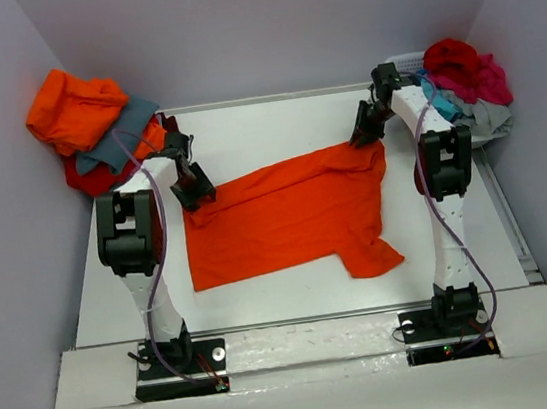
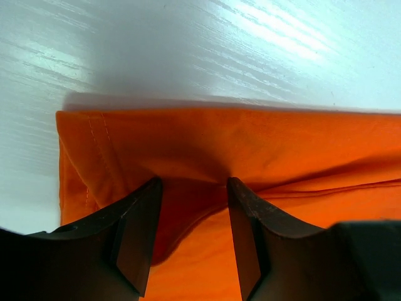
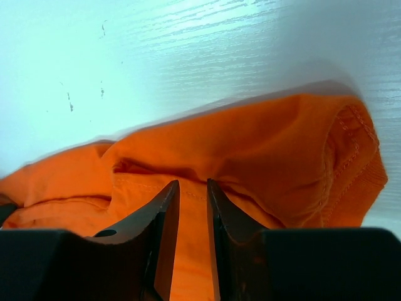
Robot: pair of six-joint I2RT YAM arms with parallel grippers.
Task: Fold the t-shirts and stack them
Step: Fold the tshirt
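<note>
A bright orange t-shirt lies spread flat on the white table, one sleeve pointing to the front right. My left gripper is down on its far left corner, open, with both fingertips pressed into the cloth just inside the hem; in the left wrist view the gripper has loose fabric in its gap. My right gripper is at the far right corner by the sleeve. Its jaws stand close together with a narrow gap, astride a seamed strip of the shirt.
A heap of t-shirts, orange, slate-grey and red, sits off the table's back left corner. At the back right a white basket holds crimson and turquoise shirts. Grey walls close in on both sides.
</note>
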